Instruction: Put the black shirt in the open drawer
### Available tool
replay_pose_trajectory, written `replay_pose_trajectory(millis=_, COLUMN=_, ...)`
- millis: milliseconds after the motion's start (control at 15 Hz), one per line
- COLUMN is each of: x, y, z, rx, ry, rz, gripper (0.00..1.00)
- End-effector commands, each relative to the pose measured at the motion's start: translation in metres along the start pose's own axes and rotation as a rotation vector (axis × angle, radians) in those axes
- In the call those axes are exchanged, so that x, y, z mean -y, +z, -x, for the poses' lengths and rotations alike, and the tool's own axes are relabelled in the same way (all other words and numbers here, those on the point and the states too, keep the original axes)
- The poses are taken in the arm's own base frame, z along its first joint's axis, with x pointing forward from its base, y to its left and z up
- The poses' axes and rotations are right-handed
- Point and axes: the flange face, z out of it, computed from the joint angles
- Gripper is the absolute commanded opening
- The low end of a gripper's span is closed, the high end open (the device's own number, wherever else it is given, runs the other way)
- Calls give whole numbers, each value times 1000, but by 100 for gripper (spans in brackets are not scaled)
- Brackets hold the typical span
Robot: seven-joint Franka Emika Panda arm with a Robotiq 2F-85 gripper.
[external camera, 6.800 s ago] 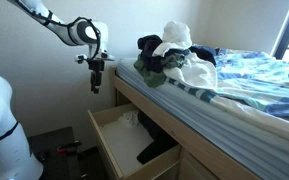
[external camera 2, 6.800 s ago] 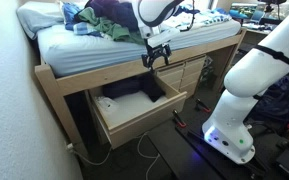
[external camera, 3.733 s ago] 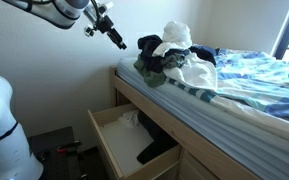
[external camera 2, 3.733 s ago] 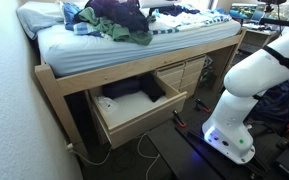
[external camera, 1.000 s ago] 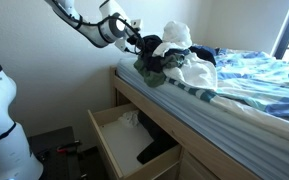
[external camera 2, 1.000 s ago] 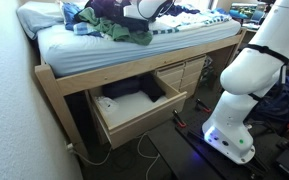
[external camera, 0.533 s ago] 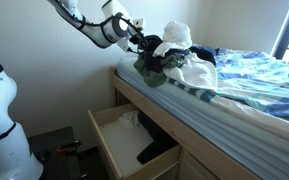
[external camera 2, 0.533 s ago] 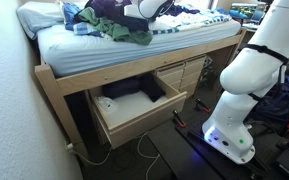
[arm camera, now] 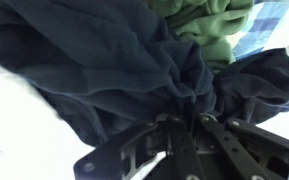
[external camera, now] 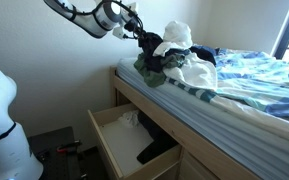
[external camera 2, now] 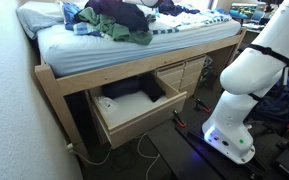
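Your gripper (external camera: 144,39) sits at top of clothes pile (external camera: 179,62) on bed (external camera: 249,95). In wrist view, fingers (arm camera: 222,135) are drawn together on a bunched fold of black shirt (arm camera: 104,60); green garment (arm camera: 209,22) lies just behind. Black shirt rests atop pile near bed's edge in an exterior view (external camera: 152,50). Open drawer (external camera: 104,146) projects below bed frame, well apart from gripper, with dark and light cloth inside.
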Motion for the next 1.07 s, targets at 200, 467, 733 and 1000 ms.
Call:
replay_pose_trajectory(millis=200, x=28, y=-76, z=-18, rx=-83, ry=-54, rz=74, gripper=2)
replay_pose_trajectory(millis=467, x=44, y=-117, z=-20, rx=-111, ry=-75, rz=118, gripper=2)
replay_pose_trajectory(millis=733, x=54, y=-156, z=-23, rx=-156, ry=-91, rz=159, gripper=2)
replay_pose_trajectory(millis=1000, x=62, y=-187, z=-27, rx=-210, ry=-102, rz=184, gripper=2)
